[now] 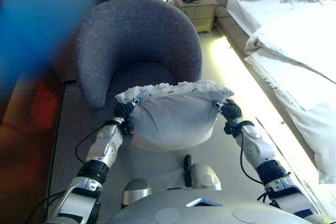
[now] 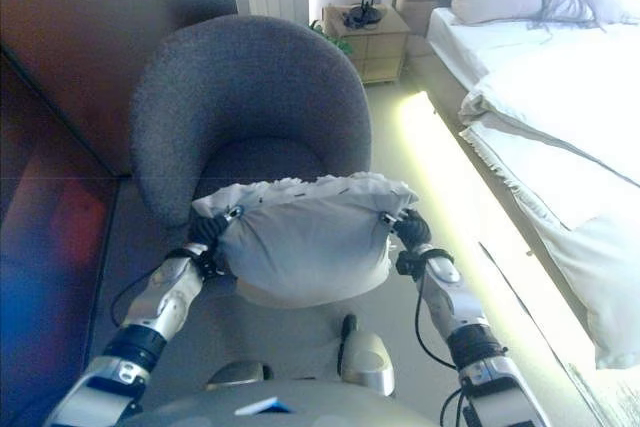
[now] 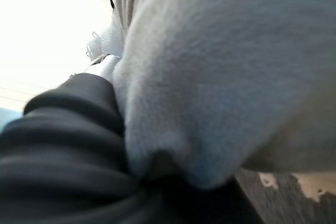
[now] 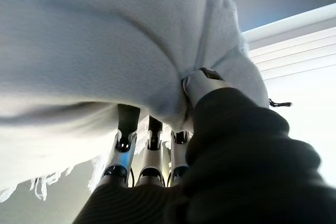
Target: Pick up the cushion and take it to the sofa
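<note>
A light grey cushion [image 1: 173,114] with a white fringed edge hangs in the air between my two hands, in front of a grey round armchair [image 1: 137,40]. My left hand [image 1: 125,112] pinches its left end and my right hand [image 1: 230,110] pinches its right end. In the right wrist view the fingers [image 4: 149,150] and thumb press into the cushion [image 4: 105,40], which bulges around them. In the left wrist view the cushion [image 3: 220,72] folds over the dark cover of that hand [image 3: 63,145]. The armchair's seat [image 2: 262,162] is just beyond the cushion.
A bed with white bedding [image 1: 299,51] runs along the right, with a lit strip of floor [image 1: 247,87] beside it. A small wooden nightstand [image 1: 195,8] stands behind the armchair. A dark reddish wall or cabinet [image 1: 26,129] bounds the left.
</note>
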You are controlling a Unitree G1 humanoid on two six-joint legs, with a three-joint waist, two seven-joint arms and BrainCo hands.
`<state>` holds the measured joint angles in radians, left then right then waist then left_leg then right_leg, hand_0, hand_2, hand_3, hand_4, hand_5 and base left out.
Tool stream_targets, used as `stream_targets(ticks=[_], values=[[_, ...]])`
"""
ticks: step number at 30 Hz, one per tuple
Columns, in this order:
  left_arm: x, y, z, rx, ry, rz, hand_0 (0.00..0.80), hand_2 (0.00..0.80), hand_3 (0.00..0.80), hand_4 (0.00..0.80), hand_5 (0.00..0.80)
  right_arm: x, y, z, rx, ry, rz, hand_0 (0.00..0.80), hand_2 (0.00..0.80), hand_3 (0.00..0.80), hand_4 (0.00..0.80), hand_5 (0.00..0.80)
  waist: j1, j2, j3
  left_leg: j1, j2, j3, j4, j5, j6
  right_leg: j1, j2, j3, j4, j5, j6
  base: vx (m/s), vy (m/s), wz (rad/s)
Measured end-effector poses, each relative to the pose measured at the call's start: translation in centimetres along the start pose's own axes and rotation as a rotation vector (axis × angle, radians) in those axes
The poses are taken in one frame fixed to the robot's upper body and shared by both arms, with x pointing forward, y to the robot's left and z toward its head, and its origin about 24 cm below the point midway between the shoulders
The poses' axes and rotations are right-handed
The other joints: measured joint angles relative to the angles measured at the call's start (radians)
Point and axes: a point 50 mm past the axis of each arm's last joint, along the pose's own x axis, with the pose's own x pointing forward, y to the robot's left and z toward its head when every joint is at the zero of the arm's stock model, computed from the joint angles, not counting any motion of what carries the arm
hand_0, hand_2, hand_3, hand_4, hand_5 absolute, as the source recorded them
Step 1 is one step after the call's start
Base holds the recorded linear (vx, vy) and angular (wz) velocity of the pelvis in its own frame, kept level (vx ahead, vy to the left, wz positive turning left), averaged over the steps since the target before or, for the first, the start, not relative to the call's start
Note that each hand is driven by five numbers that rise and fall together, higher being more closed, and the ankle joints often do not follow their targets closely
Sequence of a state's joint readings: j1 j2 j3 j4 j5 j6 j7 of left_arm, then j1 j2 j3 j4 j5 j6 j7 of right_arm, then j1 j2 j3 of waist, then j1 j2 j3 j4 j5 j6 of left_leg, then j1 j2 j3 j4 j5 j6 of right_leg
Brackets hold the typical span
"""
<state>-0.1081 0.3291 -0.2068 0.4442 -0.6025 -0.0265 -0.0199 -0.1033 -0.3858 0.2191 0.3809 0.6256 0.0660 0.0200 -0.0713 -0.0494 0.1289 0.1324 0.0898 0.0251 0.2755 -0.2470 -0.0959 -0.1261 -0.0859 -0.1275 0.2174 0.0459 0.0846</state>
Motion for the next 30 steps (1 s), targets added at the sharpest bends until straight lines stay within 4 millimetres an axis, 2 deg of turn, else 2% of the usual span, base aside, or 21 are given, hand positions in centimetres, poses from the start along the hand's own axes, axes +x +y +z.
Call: stream_targets(ticks=[2, 3, 4, 5, 6, 7, 8, 9, 10, 12, 13, 16, 18, 20, 21, 23, 24, 25, 26, 28, 30], values=[[0.0, -0.1, 0.5, -0.006, -0.021, -0.002, 0.8, 0.8, 0.8, 0.8, 0.8, -0.1, 0.0, 0.3, -0.018, -0.008, 0.015, 0.8, 0.8, 0.8, 0.8, 0.8, 0.002, 0.003, -0.008, 0.03, 0.028, 0.011, -0.023, -0.007, -0.008, -0.003, 0.029, -0.002, 0.038, -0.028, -0.05, 0.283, -0.235, -0.13], [0.0, -0.1, 0.7, -0.011, -0.033, -0.002, 0.8, 0.8, 0.8, 0.8, 0.8, -0.1, -0.1, 0.6, -0.029, -0.013, 0.03, 0.8, 0.8, 0.8, 0.8, 0.8, 0.002, 0.012, -0.023, 0.03, 0.049, 0.019, -0.019, -0.016, -0.024, -0.02, 0.051, -0.013, 0.072, -0.054, -0.081, 0.235, -0.235, -0.2], [0.0, -0.1, 1.1, -0.009, -0.049, -0.001, 0.8, 0.8, 0.8, 0.8, 0.8, 0.0, 0.0, 0.9, -0.04, -0.023, 0.045, 0.8, 0.8, 0.8, 0.8, 0.8, 0.01, 0.008, -0.034, 0.019, 0.05, 0.027, 0.03, -0.018, -0.04, -0.038, 0.051, -0.02, 0.096, -0.068, -0.118, 0.214, -0.225, -0.14], [0.1, 0.0, 1.4, -0.009, -0.059, 0.006, 0.8, 0.8, 0.8, 0.8, 0.8, 0.1, 0.1, 1.1, -0.04, -0.028, 0.051, 0.8, 0.8, 0.8, 0.8, 0.8, 0.008, -0.003, -0.04, -0.037, 0.049, 0.023, 0.132, -0.002, -0.042, -0.046, 0.05, -0.025, 0.099, -0.077, -0.132, 0.181, -0.203, -0.16], [0.1, -0.1, 1.4, -0.014, -0.06, 0.013, 0.8, 0.8, 0.8, 0.8, 0.8, 0.1, 0.2, 1.1, -0.041, -0.027, 0.057, 0.8, 0.8, 0.8, 0.8, 0.8, 0.009, -0.018, -0.044, -0.095, 0.042, 0.021, 0.228, 0.046, -0.048, -0.043, 0.044, -0.022, 0.088, -0.078, -0.134, 0.116, -0.133, -0.14], [0.0, -0.1, 1.3, -0.02, -0.057, 0.019, 0.8, 0.8, 0.8, 0.8, 0.8, 0.1, 0.2, 1.1, -0.041, -0.026, 0.062, 0.8, 0.8, 0.8, 0.8, 0.8, 0.019, -0.021, -0.046, -0.133, 0.04, 0.012, 0.3, 0.097, -0.044, -0.023, 0.039, -0.02, 0.064, -0.076, -0.134, 0.134, -0.104, -0.18], [0.1, -0.3, 1.2, -0.027, -0.056, 0.019, 0.8, 0.8, 0.8, 0.8, 0.8, 0.1, 0.2, 1.1, -0.04, -0.025, 0.062, 0.8, 0.8, 0.8, 0.8, 0.8, 0.031, -0.024, -0.044, -0.157, 0.036, 0.005, 0.362, 0.139, -0.027, 0.002, 0.035, -0.022, 0.041, -0.064, -0.153, 0.129, -0.051, -0.16], [0.1, -0.4, 1.0, -0.033, -0.055, 0.018, 0.8, 0.8, 0.8, 0.8, 0.8, 0.1, 0.3, 1.1, -0.039, -0.027, 0.064, 0.8, 0.8, 0.8, 0.8, 0.8, 0.036, -0.025, -0.043, -0.179, 0.028, -0.003, 0.411, 0.152, -0.009, 0.019, 0.035, -0.019, 0.033, -0.073, -0.166, 0.168, -0.028, -0.05], [0.1, -0.5, 1.0, -0.037, -0.058, 0.016, 0.8, 0.8, 0.8, 0.8, 0.8, 0.1, 0.2, 1.1, -0.039, -0.029, 0.063, 0.8, 0.8, 0.8, 0.8, 0.8, 0.035, -0.027, -0.042, -0.201, 0.015, 0.001, 0.441, 0.153, -0.007, 0.036, 0.035, -0.022, 0.016, -0.076, -0.169, 0.164, 0.011, -0.07], [0.0, -0.4, 1.1, -0.032, -0.061, 0.017, 0.8, 0.8, 0.8, 0.8, 0.8, 0.1, 0.2, 1.3, -0.04, -0.036, 0.06, 0.8, 0.8, 0.8, 0.8, 0.8, 0.035, -0.03, -0.039, -0.212, -0.017, 0.03, 0.398, 0.153, 0.0, 0.06, 0.035, -0.019, -0.012, -0.077, -0.17, 0.194, 0.046, -0.01], [0.0, -0.3, 1.2, -0.029, -0.062, 0.018, 0.8, 0.8, 0.8, 0.8, 0.8, 0.1, 0.3, 1.2, -0.037, -0.035, 0.06, 0.8, 0.8, 0.8, 0.8, 0.8, 0.034, -0.033, -0.037, -0.213, -0.028, 0.04, 0.348, 0.145, 0.013, 0.07, 0.039, -0.019, -0.024, -0.077, -0.171, 0.234, 0.084, 0.03], [0.0, -0.3, 1.2, -0.028, -0.061, 0.017, 0.8, 0.8, 0.8, 0.8, 0.8, 0.3, 0.5, 1.2, -0.02, -0.033, 0.053, 0.8, 0.8, 0.8, 0.8, 0.8, 0.039, -0.042, -0.03, -0.208, -0.027, 0.051, 0.127, 0.147, 0.016, 0.104, 0.056, 0.002, -0.054, -0.077, -0.172, 0.291, 0.105, 0.1], [0.1, -0.2, 0.8, -0.03, -0.046, 0.022, 0.8, 0.8, 0.8, 0.8, 0.8, 0.3, 0.4, 1.2, -0.023, -0.033, 0.049, 0.8, 0.8, 0.8, 0.8, 0.8, 0.065, -0.037, -0.019, -0.195, -0.02, 0.025, -0.062, 0.18, 0.016, 0.142, 0.068, 0.042, -0.084, -0.076, -0.17, 0.259, 0.088, -0.11], [0.1, 0.0, 0.6, -0.031, -0.035, 0.03, 0.8, 0.8, 0.8, 0.8, 0.8, 0.4, 0.5, 1.5, -0.035, -0.037, 0.054, 0.8, 0.8, 0.8, 0.8, 0.8, 0.09, -0.005, 0.002, -0.194, 0.011, -0.01, -0.179, 0.237, 0.001, 0.178, 0.083, 0.076, -0.097, -0.08, -0.16, 0.343, 0.119, -0.36], [0.1, 0.2, 0.4, -0.033, -0.028, 0.039, 0.8, 0.8, 0.8, 0.8, 0.8, 0.4, 0.6, 1.4, -0.037, -0.034, 0.06, 0.8, 0.8, 0.8, 0.8, 0.8, 0.101, 0.012, -0.001, -0.195, 0.022, -0.015, -0.213, 0.249, -0.007, 0.177, 0.084, 0.085, -0.099, -0.085, -0.152, 0.26, 0.113, -0.55], [0.0, 0.7, 0.1, -0.034, -0.02, 0.06, 0.8, 0.8, 0.8, 0.8, 0.8, 0.5, 1.0, 1.1, -0.046, -0.019, 0.079, 0.8, 0.8, 0.8, 0.8, 0.8, 0.125, 0.038, 0.0, -0.195, 0.029, 0.003, -0.191, 0.247, -0.005, 0.19, 0.074, 0.102, -0.111, -0.094, -0.136, 0.222, 0.125, -0.61], [0.0, 0.8, 0.1, -0.036, -0.017, 0.064, 0.8, 0.8, 0.8, 0.8, 0.8, 0.4, 1.0, 1.0, -0.056, -0.011, 0.086, 0.8, 0.8, 0.8, 0.8, 0.8, 0.12, 0.066, -0.009, -0.187, 0.03, 0.006, -0.18, 0.223, -0.001, 0.196, 0.075, 0.1, -0.12, -0.1, -0.118, 0.197, 0.144, -0.47], [0.1, 0.6, 0.2, -0.042, -0.024, 0.059, 0.8, 0.8, 0.8, 0.8, 0.8, 0.4, 1.1, 1.0, -0.057, -0.008, 0.088, 0.8, 0.8, 0.8, 0.8, 0.8, 0.118, 0.079, -0.011, -0.18, 0.03, 0.012, -0.192, 0.256, -0.002, 0.202, 0.068, 0.104, -0.113, -0.102, -0.088, 0.205, 0.162, -0.4], [0.1, 0.9, 0.4, -0.041, -0.034, 0.067, 0.8, 0.8, 0.8, 0.8, 0.8, 0.4, 1.4, 0.7, -0.054, 0.0, 0.098, 0.8, 0.8, 0.8, 0.8, 0.8, 0.115, 0.068, -0.01, -0.171, 0.011, 0.037, -0.194, 0.271, 0.014, 0.204, 0.041, 0.104, -0.098, -0.111, -0.056, 0.219, 0.168, -0.34], [0.0, 1.4, 0.7, -0.03, -0.041, 0.075, 0.8, 0.8, 0.8, 0.8, 0.8, 0.4, 1.7, 0.4, -0.052, 0.015, 0.108, 0.8, 0.8, 0.8, 0.8, 0.8, 0.113, 0.053, -0.018, -0.152, -0.031, 0.048, -0.2, 0.312, 0.05, 0.223, -0.013, 0.1, -0.074, -0.141, -0.01, 0.205, 0.152, -0.13], [0.1, 1.5, 1.0, -0.02, -0.052, 0.076, 0.8, 0.8, 0.8, 0.8, 0.8, 0.5, 1.9, 0.4, -0.044, 0.013, 0.112, 0.8, 0.8, 0.8, 0.8, 0.8, 0.114, 0.031, -0.03, -0.142, -0.074, 0.047, -0.21, 0.305, 0.075, 0.232, -0.055, 0.097, -0.072, -0.161, 0.016, 0.126, 0.1, 0.19]])
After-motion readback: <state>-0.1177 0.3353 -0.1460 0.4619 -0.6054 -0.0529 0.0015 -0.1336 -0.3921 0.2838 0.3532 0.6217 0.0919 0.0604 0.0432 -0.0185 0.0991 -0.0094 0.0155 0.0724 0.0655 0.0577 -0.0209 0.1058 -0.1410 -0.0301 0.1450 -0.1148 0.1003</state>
